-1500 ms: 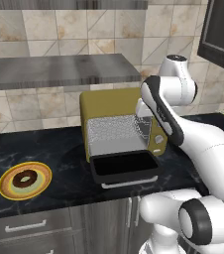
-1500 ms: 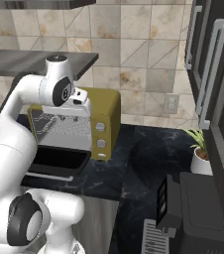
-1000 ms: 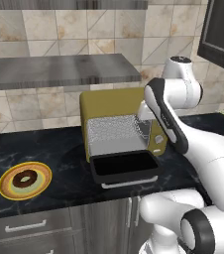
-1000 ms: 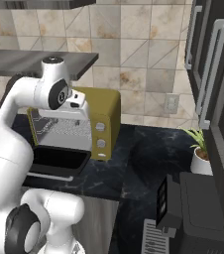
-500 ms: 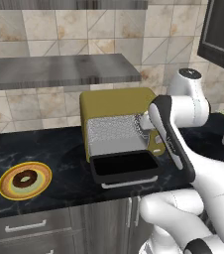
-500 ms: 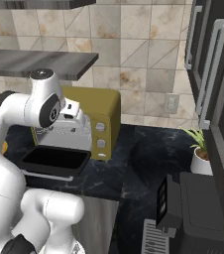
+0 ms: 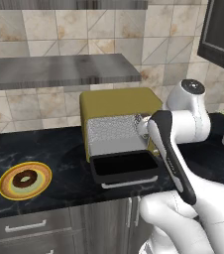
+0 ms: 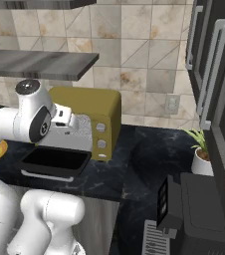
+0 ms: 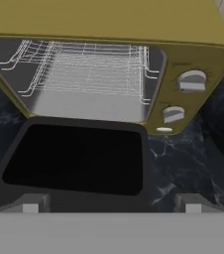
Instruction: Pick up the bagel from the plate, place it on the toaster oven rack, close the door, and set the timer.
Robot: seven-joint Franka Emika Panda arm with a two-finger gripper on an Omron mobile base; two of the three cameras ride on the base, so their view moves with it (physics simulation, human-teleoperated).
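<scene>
The end effector (image 9: 111,203) is wide open and holds nothing. Its two tips poke up at the bottom of the hand view. Right under it is the door (image 9: 74,158), which lies flat and open. Just past the door is the toaster oven rack (image 9: 86,69), and it has nothing on it. To the right of the rack are two pale knobs (image 9: 192,81) on the yellow oven front.

The bagel (image 7: 24,179) is far off to the left of the end effector. It sits in the middle of the plate (image 7: 5,189) on the dark surface (image 7: 59,173), well apart from the oven.

What could go wrong? The arm has to swing a long way to reach the bagel. I think it could bump the open door on the way, because the door sticks out. The bagel is small and flat, so the tips might slip off it or push the plate.

I cannot read any words or labels on the oven. The marks by the knobs are too small.
</scene>
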